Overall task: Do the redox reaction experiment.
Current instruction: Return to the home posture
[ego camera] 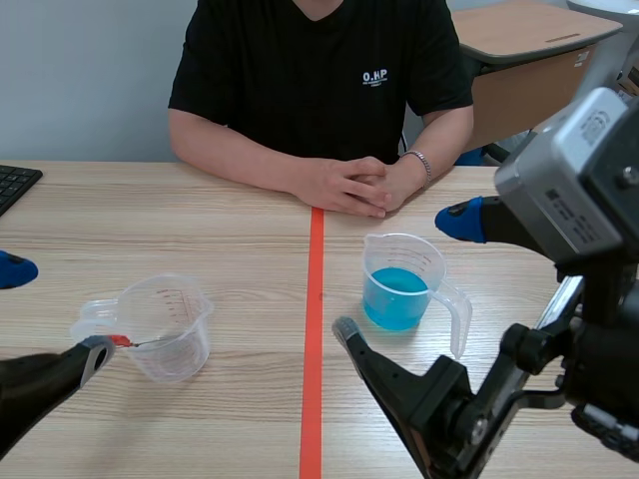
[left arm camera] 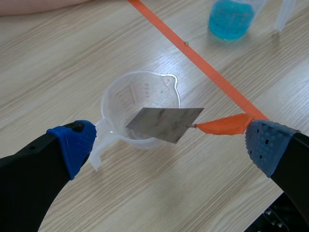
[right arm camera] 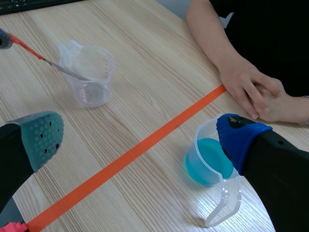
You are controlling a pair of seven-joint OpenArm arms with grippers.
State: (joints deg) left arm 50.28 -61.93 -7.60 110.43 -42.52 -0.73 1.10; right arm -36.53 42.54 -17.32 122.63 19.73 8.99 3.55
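An empty clear measuring cup (ego camera: 165, 324) (left arm camera: 140, 104) (right arm camera: 89, 72) stands left of the orange tape line. My left gripper (ego camera: 55, 314) (left arm camera: 169, 145) is open, with its fingers wide apart just short of that cup. An orange clip (left arm camera: 224, 126) sticks out from the tip of one of its fingers. The clip carries a grey metal sheet (left arm camera: 164, 123) (right arm camera: 70, 72) that hangs tilted over the cup's mouth. Right of the line stands a clear cup of blue liquid (ego camera: 402, 289) (right arm camera: 207, 162) (left arm camera: 231, 17). My right gripper (ego camera: 399, 274) (right arm camera: 140, 137) is open above the table, with one finger close to that cup.
A person sits across the table with clasped hands (ego camera: 359, 185) (right arm camera: 258, 92) resting near the tape line's far end. A black keyboard (ego camera: 15, 185) lies at the far left edge. The orange tape line (ego camera: 313, 349) runs down the table's middle.
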